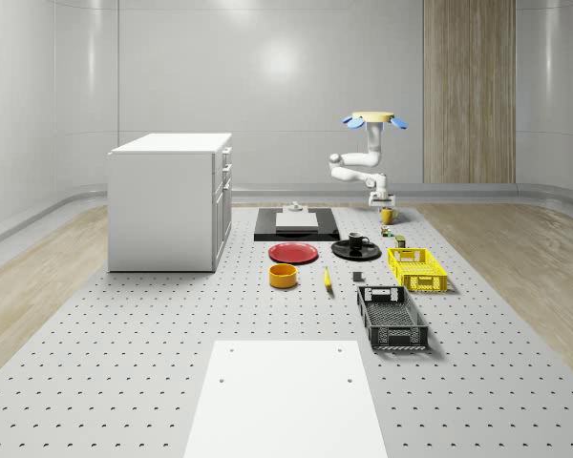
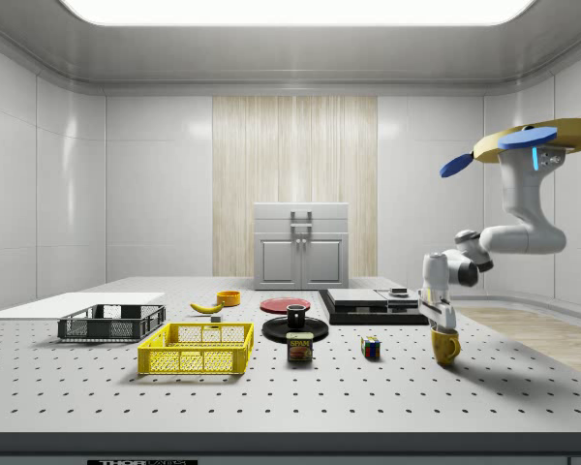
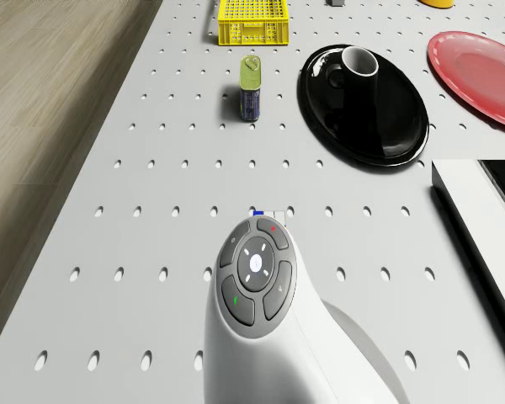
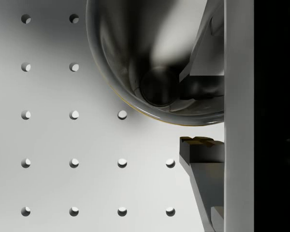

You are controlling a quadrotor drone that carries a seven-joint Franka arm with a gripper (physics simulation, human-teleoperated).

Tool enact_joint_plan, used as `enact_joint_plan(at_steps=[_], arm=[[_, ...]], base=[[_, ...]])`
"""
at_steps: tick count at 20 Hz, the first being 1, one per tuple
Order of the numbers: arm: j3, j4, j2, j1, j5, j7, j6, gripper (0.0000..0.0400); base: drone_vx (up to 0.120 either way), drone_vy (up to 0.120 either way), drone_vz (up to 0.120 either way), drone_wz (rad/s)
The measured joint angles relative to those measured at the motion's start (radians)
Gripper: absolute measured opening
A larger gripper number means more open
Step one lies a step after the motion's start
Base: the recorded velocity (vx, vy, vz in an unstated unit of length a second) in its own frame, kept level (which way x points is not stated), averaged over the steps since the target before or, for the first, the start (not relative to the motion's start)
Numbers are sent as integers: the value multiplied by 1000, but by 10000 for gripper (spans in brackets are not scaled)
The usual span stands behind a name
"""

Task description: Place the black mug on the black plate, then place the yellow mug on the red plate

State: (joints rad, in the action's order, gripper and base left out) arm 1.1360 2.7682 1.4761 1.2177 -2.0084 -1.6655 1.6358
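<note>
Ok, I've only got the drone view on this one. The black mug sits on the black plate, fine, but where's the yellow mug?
Observer: The yellow mug stands low at the table, at the side view's right, past a small coloured cube.
Operator: Is the gripper anywhere near it?
Observer: Yes, the gripper is right at its rim; the wrist view looks straight down into the mug.
Operator: And the drone?
Observer: The drone hovers well above the table, over the mug's end of it, with the arm hanging down to the mug.
</note>
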Motion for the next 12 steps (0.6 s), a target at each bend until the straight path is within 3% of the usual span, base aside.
enact_joint_plan(at_steps=[9,12], arm=[[56,22,1,-10,52,-2,-26,110],[61,24,2,-11,57,-2,-27,110]], base=[[0,0,120,0],[107,-93,120,0]])
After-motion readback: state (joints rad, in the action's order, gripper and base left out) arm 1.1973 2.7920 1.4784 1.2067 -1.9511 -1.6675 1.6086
